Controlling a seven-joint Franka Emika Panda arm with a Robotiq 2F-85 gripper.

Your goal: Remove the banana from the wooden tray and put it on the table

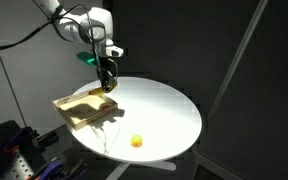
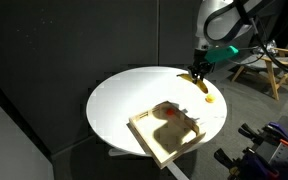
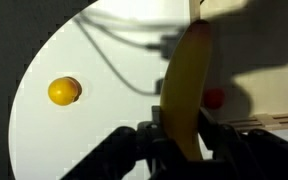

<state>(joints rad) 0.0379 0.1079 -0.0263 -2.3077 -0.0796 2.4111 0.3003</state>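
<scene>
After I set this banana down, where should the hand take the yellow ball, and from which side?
Across its middle, straight down from above. The ball is round and sits on the table apart from the wooden tray, so any finger direction fits, though it may roll.

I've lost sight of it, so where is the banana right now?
The banana hangs clamped in the gripper, up in the air beside the wooden tray; in the wrist view the yellow ball lies on the table to its left.
</scene>
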